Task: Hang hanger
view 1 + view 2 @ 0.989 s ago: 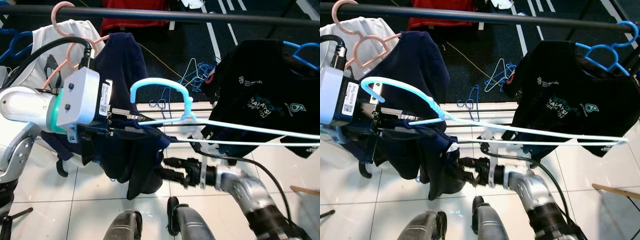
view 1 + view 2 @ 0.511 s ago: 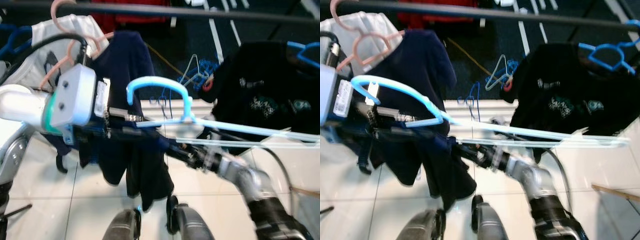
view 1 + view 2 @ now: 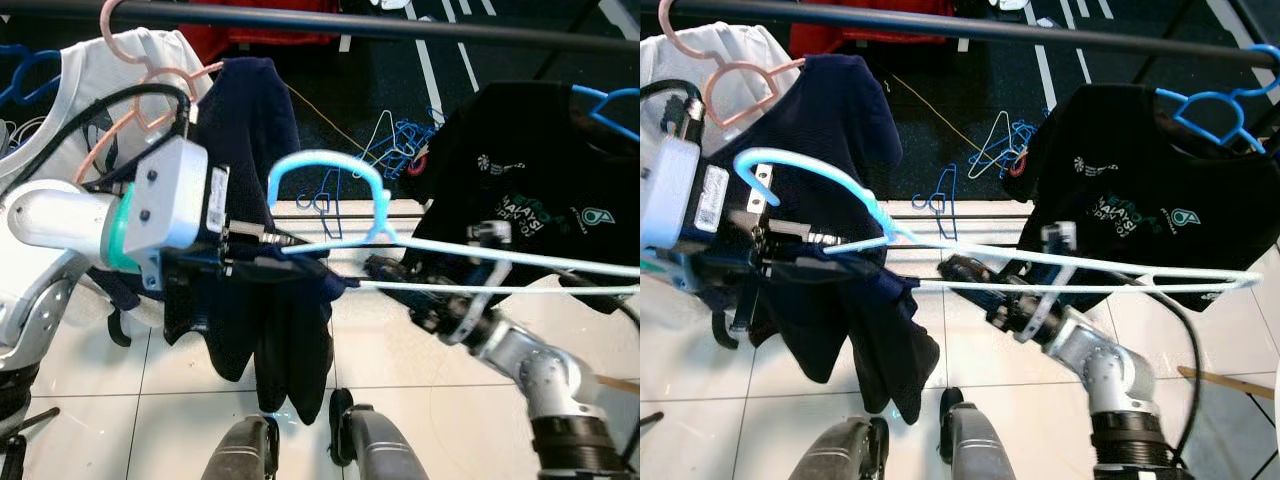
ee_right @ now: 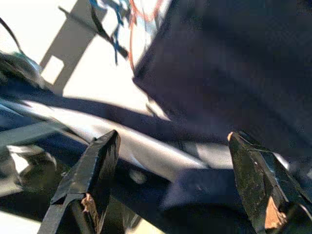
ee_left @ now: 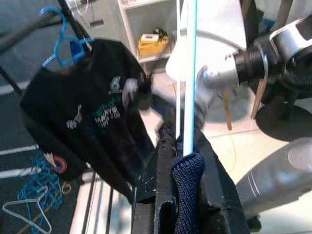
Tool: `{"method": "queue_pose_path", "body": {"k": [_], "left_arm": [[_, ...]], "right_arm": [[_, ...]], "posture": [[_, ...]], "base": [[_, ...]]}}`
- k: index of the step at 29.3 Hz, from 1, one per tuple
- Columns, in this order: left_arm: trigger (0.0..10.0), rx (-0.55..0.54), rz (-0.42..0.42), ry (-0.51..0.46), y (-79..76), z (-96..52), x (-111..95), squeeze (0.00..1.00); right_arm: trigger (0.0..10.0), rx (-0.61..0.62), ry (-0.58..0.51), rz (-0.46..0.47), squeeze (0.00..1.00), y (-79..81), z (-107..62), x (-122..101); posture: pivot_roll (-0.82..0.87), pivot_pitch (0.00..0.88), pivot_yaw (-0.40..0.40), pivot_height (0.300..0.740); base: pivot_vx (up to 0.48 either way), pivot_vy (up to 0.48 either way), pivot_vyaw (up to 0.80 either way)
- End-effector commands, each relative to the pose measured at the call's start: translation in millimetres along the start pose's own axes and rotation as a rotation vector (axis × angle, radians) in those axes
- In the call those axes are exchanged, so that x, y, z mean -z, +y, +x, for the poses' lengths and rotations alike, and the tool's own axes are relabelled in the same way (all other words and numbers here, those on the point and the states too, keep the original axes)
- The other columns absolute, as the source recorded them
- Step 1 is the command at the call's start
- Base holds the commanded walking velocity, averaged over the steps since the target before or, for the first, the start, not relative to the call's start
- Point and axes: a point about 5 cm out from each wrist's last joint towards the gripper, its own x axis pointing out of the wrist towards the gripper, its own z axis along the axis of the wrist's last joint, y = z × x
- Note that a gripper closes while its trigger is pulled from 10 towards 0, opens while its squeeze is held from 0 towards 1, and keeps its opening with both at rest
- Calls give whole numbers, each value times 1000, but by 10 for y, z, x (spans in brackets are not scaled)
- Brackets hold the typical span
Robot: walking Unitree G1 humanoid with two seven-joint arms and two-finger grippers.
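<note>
One light-blue plastic hanger (image 3: pixel 330 195) sits mid-frame, its left end pinched with dark navy cloth (image 3: pixel 275 330) by the left gripper (image 3: pixel 300 255). The right gripper (image 4: pixel 170 195) spreads wide beside its thin, springy bars (grip near the stiff hook).

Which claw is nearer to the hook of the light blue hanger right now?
Left. The left claw is shut on the light blue hanger at its left end; the right claw, open, sits lower, by the hanger's bottom bar.

The right pincer (image 3: pixel 970 272) has risen from below to the light blue hanger's (image 3: pixel 330 165) lower bar.
</note>
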Motion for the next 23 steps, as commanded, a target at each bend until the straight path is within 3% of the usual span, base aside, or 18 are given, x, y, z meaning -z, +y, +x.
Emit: {"method": "queue_pose_path", "body": {"k": [1,3,6,12,14,19,23], "left_arm": [[10000,19,32,-28,-25,1,-105,0],[10000,40,45,-43,-45,-2,-172,0],[10000,67,54,-57,-87,7,-232,0],[10000,74,53,-62,-105,16,-243,0],[10000,81,50,-67,-110,36,-244,0],[10000,74,47,-58,-91,53,-211,0],[10000,68,45,-56,-79,58,-201,0]], "right_arm": [[10000,26,37,5,0,-34,-28,78],[10000,58,83,-9,0,-81,36,129],[10000,127,53,-68,0,-206,217,24],[10000,147,28,-77,0,-245,308,-33],[10000,-51,183,-70,0,-74,449,143],[10000,-210,270,-35,0,113,454,266],[10000,-248,291,-32,0,168,438,286]], "posture": [[25,220,12,740],[35,215,5,740],[43,206,0,740],[43,203,-1,740],[45,196,-2,740],[42,198,-1,740],[40,201,-2,740]], "base": [[0,0,0],[0,0,0],[0,0,0],[0,0,0],[0,0,0],[0,0,0],[0,0,0]]}}
